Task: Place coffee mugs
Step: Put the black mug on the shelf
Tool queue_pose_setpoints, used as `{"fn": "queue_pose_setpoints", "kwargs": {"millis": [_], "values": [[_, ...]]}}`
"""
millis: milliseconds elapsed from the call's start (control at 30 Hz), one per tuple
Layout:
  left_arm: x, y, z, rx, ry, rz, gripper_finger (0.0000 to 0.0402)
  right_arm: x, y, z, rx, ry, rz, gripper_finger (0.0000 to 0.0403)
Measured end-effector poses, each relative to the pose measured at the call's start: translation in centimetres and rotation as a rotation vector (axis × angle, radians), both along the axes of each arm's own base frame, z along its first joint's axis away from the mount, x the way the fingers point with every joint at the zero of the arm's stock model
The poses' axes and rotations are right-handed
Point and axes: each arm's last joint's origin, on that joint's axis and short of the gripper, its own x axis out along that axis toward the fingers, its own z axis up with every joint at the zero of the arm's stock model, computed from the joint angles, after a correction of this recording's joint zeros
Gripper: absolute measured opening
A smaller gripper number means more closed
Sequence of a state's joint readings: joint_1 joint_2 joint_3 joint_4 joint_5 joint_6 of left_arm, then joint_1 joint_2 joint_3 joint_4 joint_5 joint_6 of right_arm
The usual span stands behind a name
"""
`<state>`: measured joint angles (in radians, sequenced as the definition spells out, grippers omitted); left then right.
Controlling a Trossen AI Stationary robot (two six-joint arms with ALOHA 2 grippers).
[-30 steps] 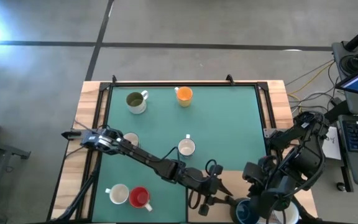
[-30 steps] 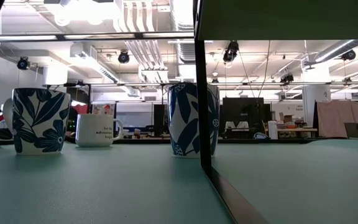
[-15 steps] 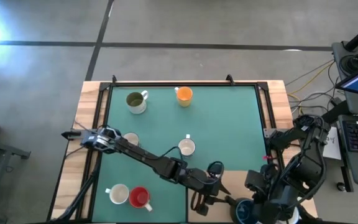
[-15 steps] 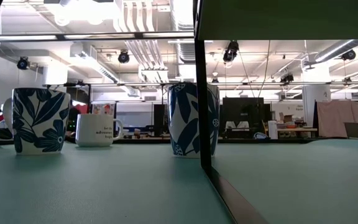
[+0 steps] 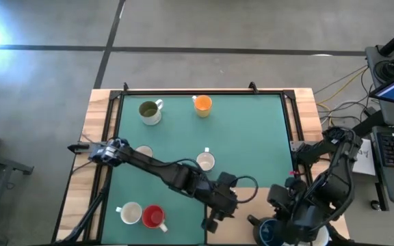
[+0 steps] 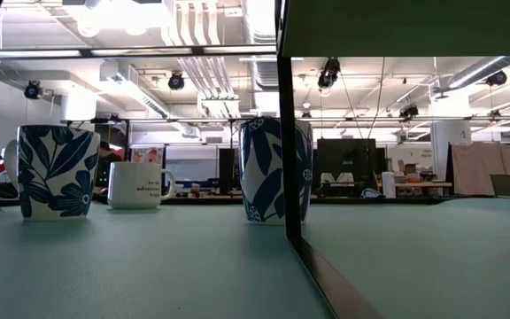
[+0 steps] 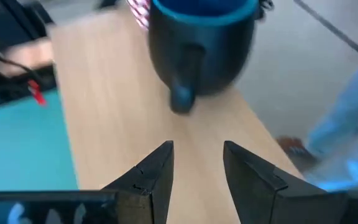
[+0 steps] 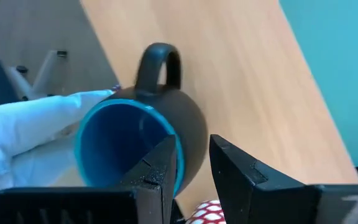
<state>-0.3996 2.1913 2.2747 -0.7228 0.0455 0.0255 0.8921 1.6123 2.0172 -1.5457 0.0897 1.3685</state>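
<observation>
The dark blue mug [image 5: 270, 234], bright blue inside, is held at the wooden strip at the table's near right corner. My right gripper [image 8: 193, 163] is on its rim from above. My left gripper [image 7: 197, 163] is open and apart from the mug [image 7: 201, 50], whose handle points toward it; in the high view the left gripper [image 5: 211, 222] hovers left of the mug. On the green mat stand the olive-lined mug [image 5: 149, 111], the orange mug [image 5: 202, 104], a white mug [image 5: 205, 162], another white mug [image 5: 130, 213] and the red mug [image 5: 154, 216]. My right gripper holds the dark blue mug by its rim [image 8: 185, 146], about a quarter turn round from the handle [image 8: 159, 62]. One finger [image 8: 160, 165] is inside the mug and the other [image 8: 232, 168] outside. The fingers come from above, pointing down. Whether the mug's base is on the wood cannot be told.
Something white, like a person's clothing [image 8: 36, 121], is beyond the table's near edge, apart from the mug. A further white mug [image 5: 142, 153] sits half under my left arm. The low view shows two leaf-patterned mugs [image 6: 53, 171] [image 6: 268, 171] and a dark post [image 6: 288, 133]. Black rails [image 5: 204, 92] frame the mat.
My left gripper has drawn back from the dark blue mug toward the table's left, and its wrist has swung round. My right arm has shifted slightly over the mug. The mugs on the mat have stayed put.
</observation>
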Motion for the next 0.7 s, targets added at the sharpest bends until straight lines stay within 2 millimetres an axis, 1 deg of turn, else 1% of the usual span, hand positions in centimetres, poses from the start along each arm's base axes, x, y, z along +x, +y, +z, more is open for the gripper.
{"fn": "queue_pose_setpoints", "kwargs": {"millis": [133, 233, 367, 500, 600, 700], "values": [[-1.1, 0.9, 1.0, -0.044, 0.08, -0.025, 0.0123, 0.0, -0.2, -0.9, -0.053, 0.032, 0.021, 0.0086], [-2.0, 1.4, 1.7, -0.025, 0.109, -0.022, 0.0123, 0.0, -0.2, -1.5, -0.078, 0.041, 0.045, 0.0086], [-3.4, 2.1, 3.0, 0.014, 0.129, 0.001, 0.0123, 0.7, -1.3, -2.3, -0.133, 0.044, 0.066, 0.0086], [-5.0, 2.5, 3.5, 0.051, 0.203, 0.044, 0.0124, 1.7, -3.7, -3.3, -0.185, 0.068, 0.075, 0.0086], [-6.2, 2.6, 3.8, 0.076, 0.256, 0.083, 0.0123, 2.2, -6.4, -3.3, -0.199, 0.068, 0.061, 0.0086], [-7.7, 2.3, 4.4, 0.11, 0.291, 0.119, 0.0123, 2.0, -9.5, -2.8, -0.215, 0.043, 0.032, 0.0086]]}}
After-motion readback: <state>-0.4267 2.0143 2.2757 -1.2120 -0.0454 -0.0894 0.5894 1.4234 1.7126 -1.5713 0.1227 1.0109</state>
